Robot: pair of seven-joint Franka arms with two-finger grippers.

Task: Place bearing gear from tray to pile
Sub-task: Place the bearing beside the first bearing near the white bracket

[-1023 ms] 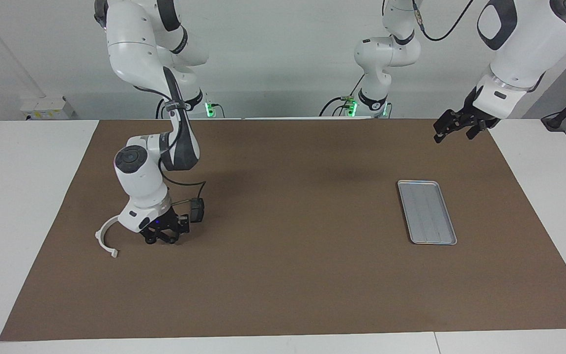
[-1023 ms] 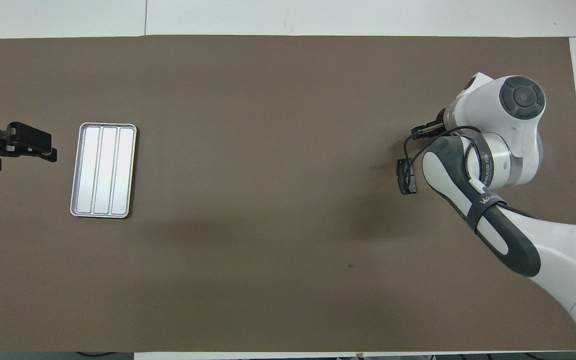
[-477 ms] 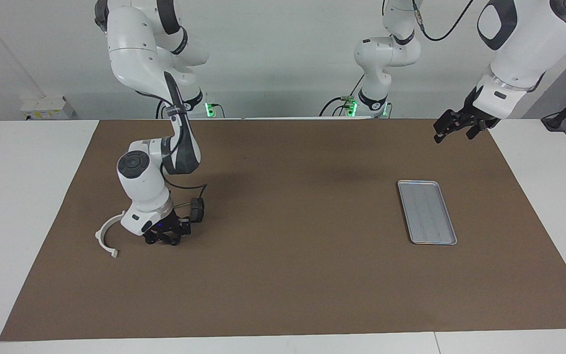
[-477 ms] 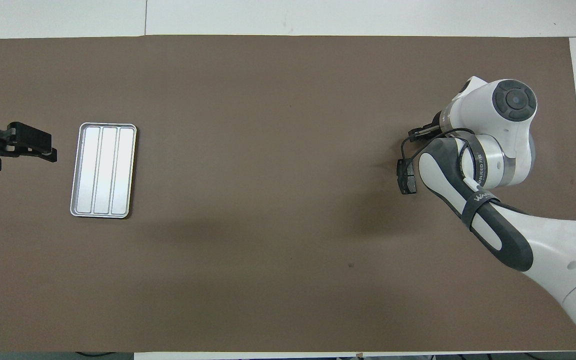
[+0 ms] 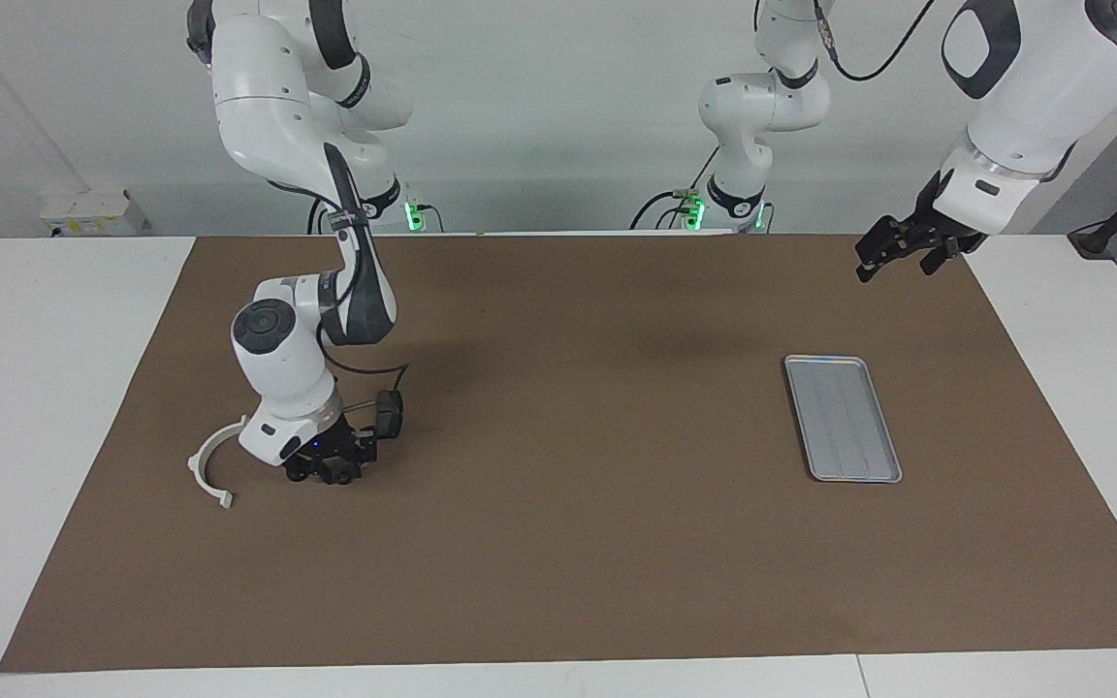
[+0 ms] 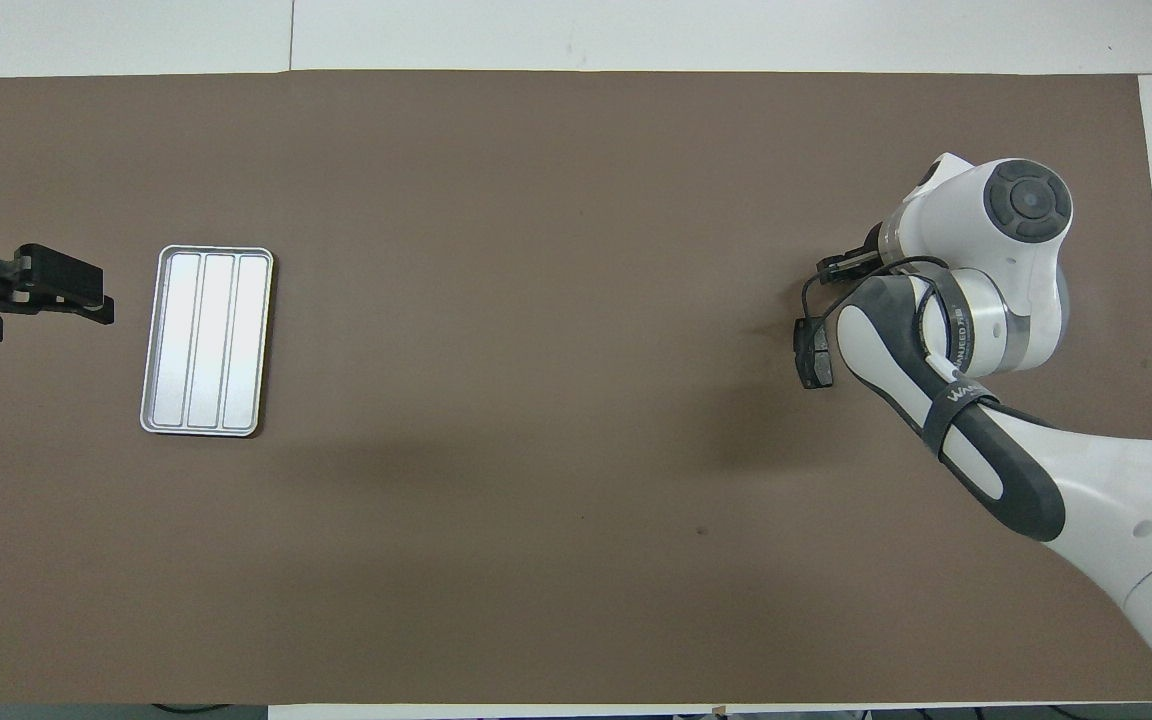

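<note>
Our right gripper (image 5: 324,474) sits low on the mat beside the white bracket (image 5: 208,472) of the pile; we cannot tell how its jaws stand, nor see the bearing gear. The tray (image 5: 842,418) lies bare, long axis running away from us, nearest our waiting left gripper (image 5: 900,254), jaws apart.

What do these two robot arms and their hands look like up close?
Both arms are glossy white rounded segments with dark grey joint covers and round dark end caps. The right arm has a black strap with white lettering and a thin black cable. The right hand and left hand are black linkages.
</note>
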